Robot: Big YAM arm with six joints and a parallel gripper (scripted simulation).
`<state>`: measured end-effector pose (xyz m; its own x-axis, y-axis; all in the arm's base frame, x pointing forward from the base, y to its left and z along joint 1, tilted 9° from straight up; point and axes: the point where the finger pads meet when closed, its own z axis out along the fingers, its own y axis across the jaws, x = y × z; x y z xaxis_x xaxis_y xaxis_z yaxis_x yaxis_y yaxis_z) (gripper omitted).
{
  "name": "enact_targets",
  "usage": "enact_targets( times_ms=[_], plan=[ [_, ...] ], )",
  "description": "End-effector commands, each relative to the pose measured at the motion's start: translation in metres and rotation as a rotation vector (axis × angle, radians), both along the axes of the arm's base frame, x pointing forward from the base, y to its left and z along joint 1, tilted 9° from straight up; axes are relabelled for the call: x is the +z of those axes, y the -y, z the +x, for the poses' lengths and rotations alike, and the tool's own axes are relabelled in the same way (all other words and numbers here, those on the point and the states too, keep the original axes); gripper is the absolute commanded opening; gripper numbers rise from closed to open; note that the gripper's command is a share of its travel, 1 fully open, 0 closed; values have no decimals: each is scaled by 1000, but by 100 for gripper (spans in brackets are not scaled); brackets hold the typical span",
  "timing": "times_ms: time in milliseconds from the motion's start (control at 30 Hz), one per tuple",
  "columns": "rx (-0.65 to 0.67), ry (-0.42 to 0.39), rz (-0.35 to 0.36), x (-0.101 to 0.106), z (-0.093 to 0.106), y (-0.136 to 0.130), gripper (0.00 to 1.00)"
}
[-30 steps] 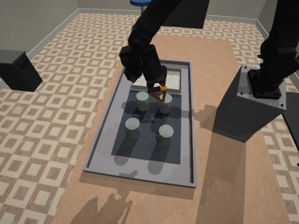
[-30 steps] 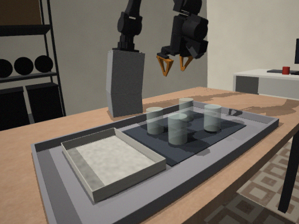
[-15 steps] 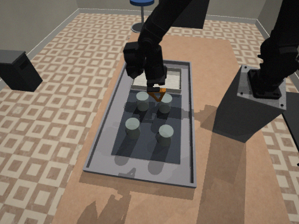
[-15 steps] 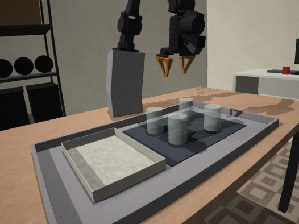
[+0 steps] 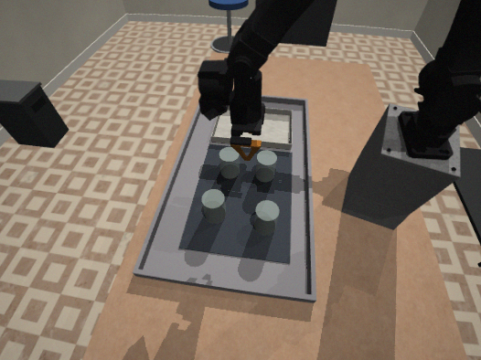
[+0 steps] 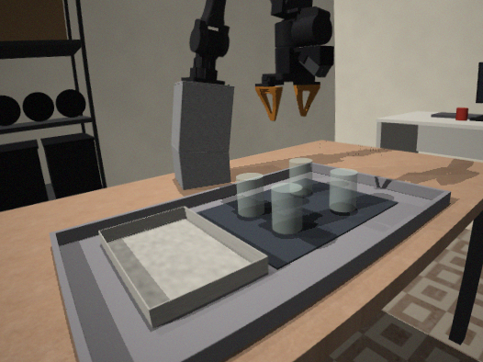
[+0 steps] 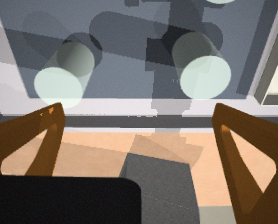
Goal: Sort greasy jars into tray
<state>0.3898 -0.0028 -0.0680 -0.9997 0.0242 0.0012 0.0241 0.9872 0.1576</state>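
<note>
As we check the top view, our gripper (image 5: pixel 247 156) (image 6: pixel 288 118) (image 7: pixel 138 111) hangs over the mat's (image 5: pixel 238 245) (image 6: pixel 321 243) (image 7: pixel 135 82) tray end, four jars upright on the mat, tray (image 5: pixel 291 132) (image 6: pixel 208 298) beside it. In the exterior view, we see orange fingers wide apart above the jars, nothing held, no jar in the tray; in the wrist view, two jars show most fully beyond the spread fingertips.

Illumination is moderate; walls stay muted. Hard-edged shadows fall across the wooden tabletop (image 5: pixel 338 79) (image 6: pixel 138 192) (image 7: pixel 216 150) and dark mat (image 5: pixel 238 244) (image 6: pixel 367 209) (image 7: pixel 130 50). The black arm (image 5: pixel 274 25) (image 6: pixel 294 34) loses surface detail. Fine grain is visible; no strong glare appears.
</note>
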Motion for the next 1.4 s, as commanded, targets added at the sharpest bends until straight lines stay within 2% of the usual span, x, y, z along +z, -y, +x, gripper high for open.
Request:
enact_targets(
  times_ms=[0, 100, 667, 700, 1333, 1367],
  plan=[
    [-3, 32, -5, 9, 10, -2, 100],
    [-4, 44, -7, 17, 20, -5, 100],
    [-4, 44, -7, 23, 27, -5, 100],
    [-4, 44, -7, 23, 27, -5, 0],
    [-4, 44, -7, 23, 27, -5, 0],
    [-4, 44, -7, 15, 27, -7, 0]
  ],
)
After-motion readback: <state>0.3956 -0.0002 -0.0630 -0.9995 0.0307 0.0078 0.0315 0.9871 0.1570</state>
